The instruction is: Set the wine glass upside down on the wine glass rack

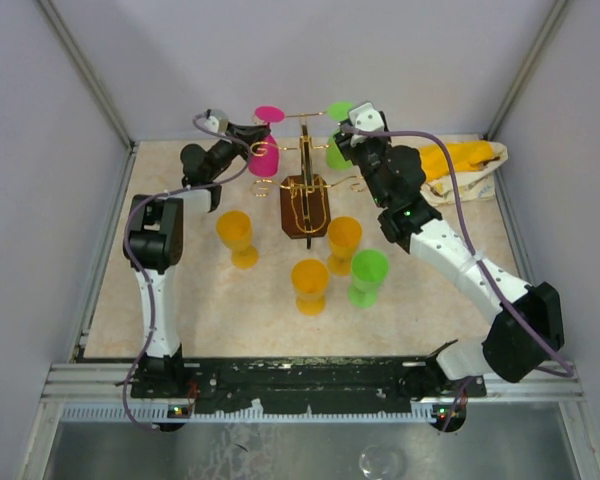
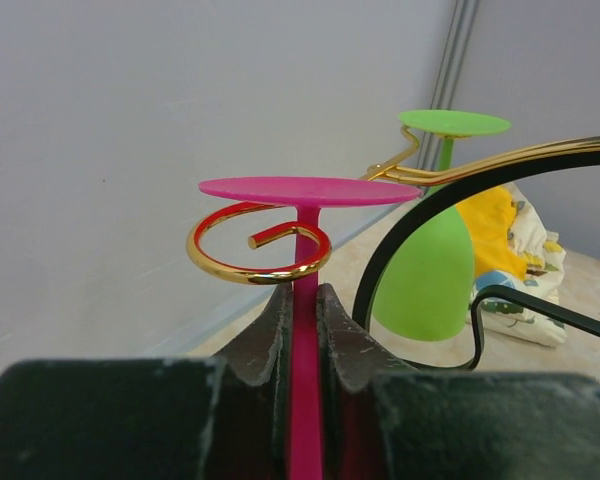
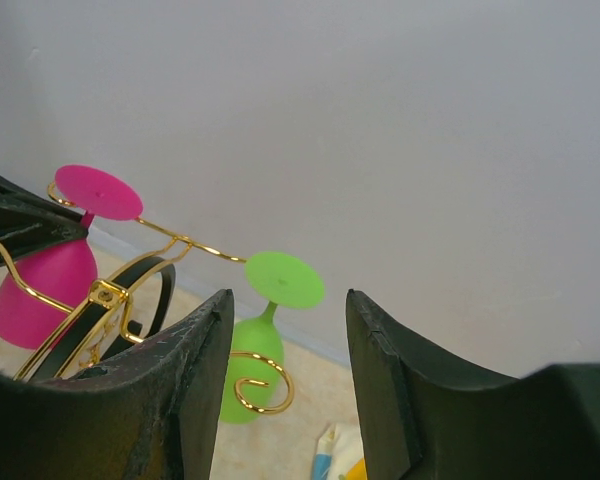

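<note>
The wine glass rack (image 1: 305, 190) is gold wire on a brown base at the table's middle back. A pink wine glass (image 1: 265, 150) hangs upside down at its far left arm. In the left wrist view my left gripper (image 2: 306, 292) is shut on the pink stem (image 2: 304, 330). The stem runs through the gold curl (image 2: 255, 250), and the pink foot (image 2: 308, 189) sits just above it. A green glass (image 1: 338, 145) hangs upside down on the far right arm. My right gripper (image 3: 288, 310) is open and empty, a little back from this green glass (image 3: 255, 365).
Three orange glasses (image 1: 237, 237) (image 1: 343, 243) (image 1: 310, 285) and a green one (image 1: 368, 277) stand upright in front of the rack. A yellow and white cloth bag (image 1: 465, 165) lies at the back right. Grey walls close in the back and sides.
</note>
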`<state>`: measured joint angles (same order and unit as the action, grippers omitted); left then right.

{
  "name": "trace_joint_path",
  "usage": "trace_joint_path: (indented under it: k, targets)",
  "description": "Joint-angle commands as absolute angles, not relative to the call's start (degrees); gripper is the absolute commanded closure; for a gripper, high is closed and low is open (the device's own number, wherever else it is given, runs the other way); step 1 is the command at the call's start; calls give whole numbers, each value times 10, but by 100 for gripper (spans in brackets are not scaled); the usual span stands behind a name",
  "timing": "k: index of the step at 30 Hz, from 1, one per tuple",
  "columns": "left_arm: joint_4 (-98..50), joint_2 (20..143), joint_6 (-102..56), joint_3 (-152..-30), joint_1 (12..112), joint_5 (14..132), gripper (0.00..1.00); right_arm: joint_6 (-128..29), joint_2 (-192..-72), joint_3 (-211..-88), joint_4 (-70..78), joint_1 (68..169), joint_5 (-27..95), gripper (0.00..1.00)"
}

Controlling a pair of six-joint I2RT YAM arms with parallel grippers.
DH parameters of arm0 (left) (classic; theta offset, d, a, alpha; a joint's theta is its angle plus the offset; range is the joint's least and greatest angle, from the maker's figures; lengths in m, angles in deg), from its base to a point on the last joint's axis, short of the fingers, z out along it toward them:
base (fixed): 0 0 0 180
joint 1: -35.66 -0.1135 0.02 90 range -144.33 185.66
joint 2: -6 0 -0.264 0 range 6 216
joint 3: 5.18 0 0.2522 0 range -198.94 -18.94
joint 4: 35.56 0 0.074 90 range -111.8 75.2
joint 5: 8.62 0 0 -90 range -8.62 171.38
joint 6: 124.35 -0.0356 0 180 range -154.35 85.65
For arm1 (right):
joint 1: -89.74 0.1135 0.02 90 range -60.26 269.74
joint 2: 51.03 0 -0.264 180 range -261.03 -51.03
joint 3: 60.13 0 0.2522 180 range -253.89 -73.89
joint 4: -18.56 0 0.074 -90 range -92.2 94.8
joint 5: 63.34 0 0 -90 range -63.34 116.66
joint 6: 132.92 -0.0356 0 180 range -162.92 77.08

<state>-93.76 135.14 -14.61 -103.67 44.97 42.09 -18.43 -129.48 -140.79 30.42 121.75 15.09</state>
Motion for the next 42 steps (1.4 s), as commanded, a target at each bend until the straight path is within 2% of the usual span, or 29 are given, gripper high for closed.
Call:
trace_joint_path:
  k: [1,19,33,35,42]
  targets:
    - [-970,1366,-159,-1046,451,474,100,-176,-1295,-1446,321,1212,142,51]
    - [-1067,1328,-164,-946,440,513,100,-174,-1297,-1445,316,1212,141,49]
    - [-1088,1334,-127,-962,448,439,100,-181,-1297,-1443,316,1211,148,48]
    - [-1081,1340,-127,-974,452,428,97,-183,-1297,-1443,314,1212,149,47]
    - [-1076,1340,-129,-973,457,426,72,-185,-1294,-1442,309,1211,152,35]
